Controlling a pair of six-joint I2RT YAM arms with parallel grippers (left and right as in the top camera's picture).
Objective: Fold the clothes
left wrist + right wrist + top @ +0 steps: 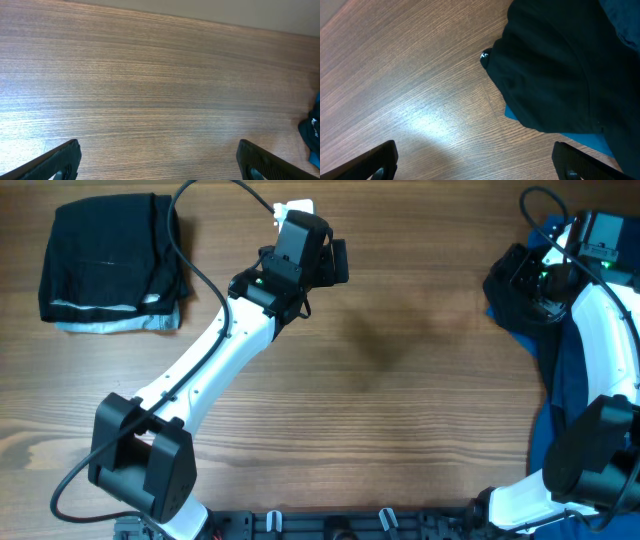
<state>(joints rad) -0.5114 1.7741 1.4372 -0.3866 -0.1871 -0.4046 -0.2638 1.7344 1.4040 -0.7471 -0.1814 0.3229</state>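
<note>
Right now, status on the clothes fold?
Both jaws open, empty. Folded stack far left; dark pile unfolded by right jaws. Black cable beside stack.

A: table (400, 410) colour?
B: brown, straight wood grain.
A: folded stack (105, 255)?
B: black on top, pale grey-blue under.
A: loose pile (555, 65)?
B: black over bright blue. arms (215, 355) white, black joints.

The table (420, 380) is wood with a fine straight grain, smooth and mostly matt, with a soft pale sheen under the light in the right wrist view. The folded stack (105, 260) is soft matt black cloth over a paler blue-grey layer, and the loose pile (560, 65) is dull black fabric over blue cloth. The left arm (215, 360) and right arm (610, 330) have smooth, slightly glossy white plastic shells between matt black joints.
</note>
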